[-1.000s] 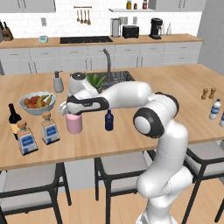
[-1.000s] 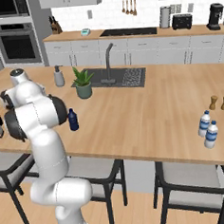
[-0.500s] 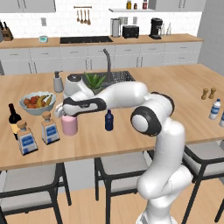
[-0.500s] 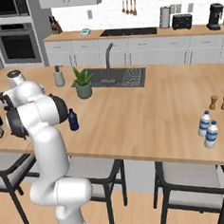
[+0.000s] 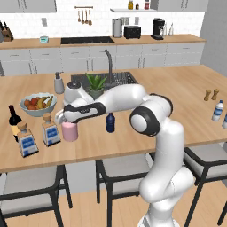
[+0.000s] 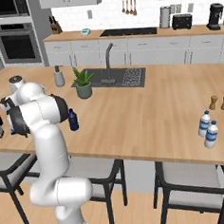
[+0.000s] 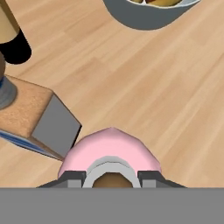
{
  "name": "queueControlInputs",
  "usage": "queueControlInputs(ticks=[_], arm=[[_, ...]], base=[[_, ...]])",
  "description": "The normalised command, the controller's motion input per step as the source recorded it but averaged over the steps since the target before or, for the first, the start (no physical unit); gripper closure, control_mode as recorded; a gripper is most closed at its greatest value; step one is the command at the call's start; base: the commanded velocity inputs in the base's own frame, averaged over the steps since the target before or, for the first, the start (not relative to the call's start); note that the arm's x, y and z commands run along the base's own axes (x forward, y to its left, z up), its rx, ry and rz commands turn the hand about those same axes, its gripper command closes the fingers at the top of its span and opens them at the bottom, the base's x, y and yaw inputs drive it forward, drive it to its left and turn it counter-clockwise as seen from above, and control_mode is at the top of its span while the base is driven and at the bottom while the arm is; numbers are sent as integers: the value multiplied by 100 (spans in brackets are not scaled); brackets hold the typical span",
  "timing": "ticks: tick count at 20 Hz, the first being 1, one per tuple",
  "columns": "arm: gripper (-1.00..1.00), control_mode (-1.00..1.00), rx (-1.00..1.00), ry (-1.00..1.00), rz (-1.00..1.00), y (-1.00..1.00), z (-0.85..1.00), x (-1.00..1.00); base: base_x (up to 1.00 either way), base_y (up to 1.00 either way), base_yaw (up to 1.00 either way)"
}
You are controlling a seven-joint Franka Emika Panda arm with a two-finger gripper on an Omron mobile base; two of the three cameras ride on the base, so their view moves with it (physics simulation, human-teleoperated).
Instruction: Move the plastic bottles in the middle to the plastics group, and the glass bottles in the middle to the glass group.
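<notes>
While the arm reaches low across the wooden island counter (image 5: 133,133), its gripper (image 5: 60,118) sits at the neck of the pale-pink bottle (image 5: 69,131), which stands upright just right of the square clear bottle (image 5: 50,132) with the blue label and tan stopper. Seen from the hand camera, the pink bottle (image 7: 109,151) lies directly below the claw, its light cap (image 7: 108,175) framed between the two dark fingertips (image 7: 72,177), one on each side of the neck; whether they press it cannot be told. A second square blue-labelled bottle (image 5: 26,141) stands left of the first, with the dark wine bottle (image 5: 14,121) behind it and the fruit bowl (image 5: 37,104) beyond the pink bottle. Well right of the pink bottle stands the small navy-blue bottle (image 5: 110,123), apart from the claw.
</notes>
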Motion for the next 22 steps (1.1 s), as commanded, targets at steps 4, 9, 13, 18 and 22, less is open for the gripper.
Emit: queueControlInputs(ticks=[4,9,13,18,22], arm=[[100,-100,0,0,2,1,-9,0],[100,-100,0,-1,1,5,-22,9],[100,-100,0,-1,0,6,0,19],[100,-100,0,0,0,7,0,7],[100,-100,0,0,0,1,0,0]], base=[[0,0,0],[0,0,0],[0,0,0],[0,0,0],[0,0,0]])
